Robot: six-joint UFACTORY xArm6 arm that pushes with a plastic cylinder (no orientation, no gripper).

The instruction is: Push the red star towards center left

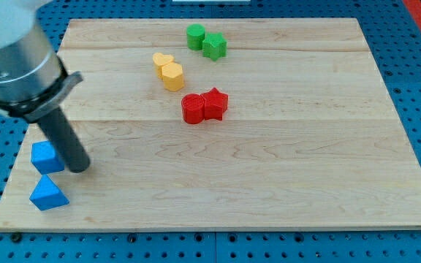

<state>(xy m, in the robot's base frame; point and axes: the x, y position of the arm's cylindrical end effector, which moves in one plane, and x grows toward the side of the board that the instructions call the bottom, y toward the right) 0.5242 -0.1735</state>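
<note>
The red star [215, 101] lies near the board's middle, a little above centre, touching a red round block [194, 108] on its left. My tip [79, 168] is at the view's left, far from the red star, just right of a blue cube [45, 156] and above a blue triangular block [47, 194]. The rod slants up to the arm's grey cylinder at the top left corner.
Two yellow blocks [169, 71] sit touching each other above and left of the red pair. A green round block [195, 36] and a green star [214, 47] touch near the board's top edge. The wooden board [305, 161] rests on a blue perforated table.
</note>
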